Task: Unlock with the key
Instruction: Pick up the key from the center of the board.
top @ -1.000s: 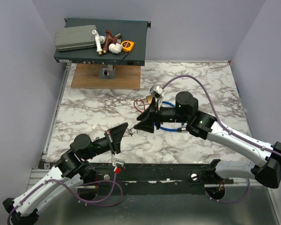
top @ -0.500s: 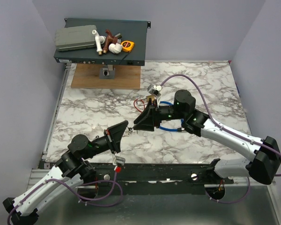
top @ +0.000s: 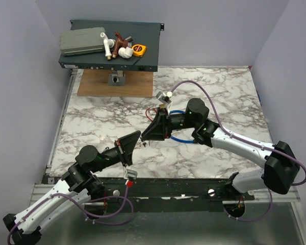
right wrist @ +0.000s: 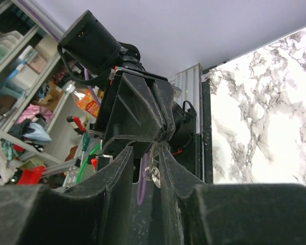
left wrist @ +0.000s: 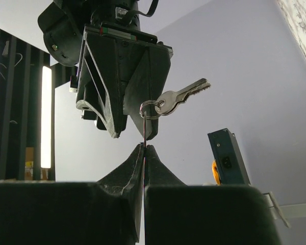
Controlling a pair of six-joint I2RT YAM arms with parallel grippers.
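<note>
Left end effector (left wrist: 144, 148): I have it reaching in from 7 o'clock, fingers pressed together on a second key just below the key ring.
Key (left wrist: 179, 96): silver and off the bench (top: 219, 92), it hangs in the air on its ring just above my left fingertips. In the left wrist view its blade points toward 2 o'clock. From above, this spot lies a little toward 7 o'clock of the bench's middle.
Right end effector (right wrist: 144, 149): it comes in from 4 o'clock, tips aimed toward 9 o'clock and nearly meeting the left one head-on. Its fingers stand apart with a narrow gap, and the ring and key sit inside that gap. I cannot tell whether either pad touches the metal.
Blue cable (top: 179, 138): it lies on the bench under my right wrist, at 3 o'clock from the key.
Rack unit (top: 143, 56): it sits at the bench's 11 o'clock corner and carries a grey box, pipe fittings and a yellow tape measure.
Wooden board (top: 94, 84): it lies flat on the bench just in front of the rack unit.
</note>
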